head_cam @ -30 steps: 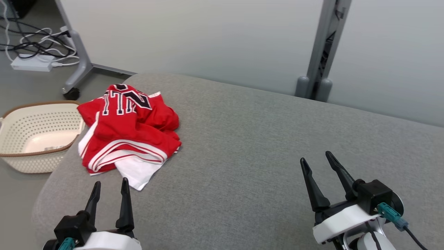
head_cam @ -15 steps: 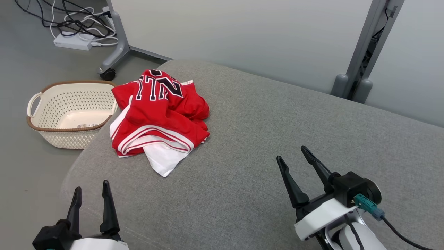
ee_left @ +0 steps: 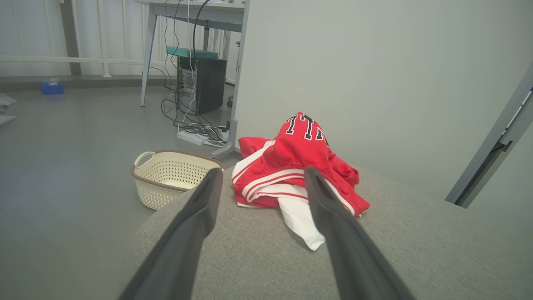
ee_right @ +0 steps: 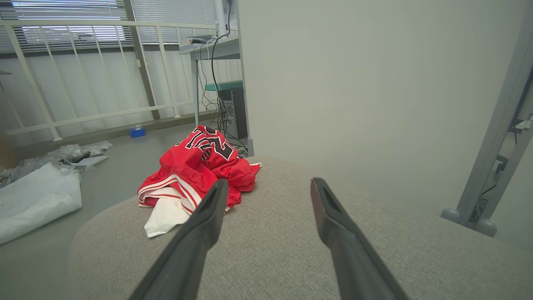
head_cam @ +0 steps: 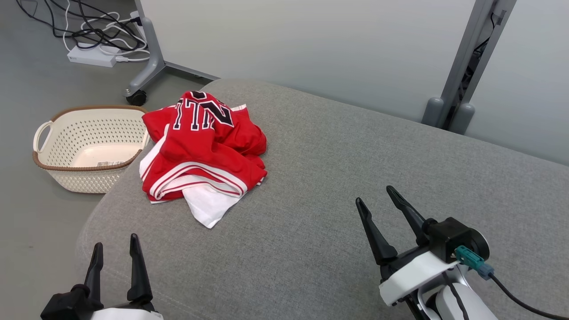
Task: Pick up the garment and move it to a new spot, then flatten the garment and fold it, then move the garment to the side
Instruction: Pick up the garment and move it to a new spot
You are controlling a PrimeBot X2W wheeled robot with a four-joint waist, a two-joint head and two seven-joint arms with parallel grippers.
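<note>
1. Head view: the garment (head_cam: 202,153), a crumpled red jersey with white trim, is heaped at upper left of centre on the grey cushion (head_cam: 333,169), close to its left edge. A perforated basket (head_cam: 80,180) stands on the floor just beside that edge. The left claw (head_cam: 115,241) at lower left and the right claw (head_cam: 373,194) at lower right are both spread wide, empty and well apart from the cloth. A pinch that takes only the top fold would probably lift one layer and drag the rest over the edge.
2. Left wrist view: the left claw (ee_left: 263,170) frames the heap (ee_left: 291,158) at mid-frame, and a white tail of cloth points toward the camera. Seizing that tail alone could leave the jersey twisted and harder to flatten. At upper left, a computer tower (ee_left: 202,83) sits under a desk among cables.
3. Right wrist view: the garment (ee_right: 195,166) lies left of centre, beyond the gaping, empty right claw (ee_right: 270,181). The woven cover looks soft and grippy, so dragged cloth may bunch and low fingertips may dig in. A pale partition (ee_right: 333,83) stands behind, and white sacks (ee_right: 37,200) lie on the floor at left.
</note>
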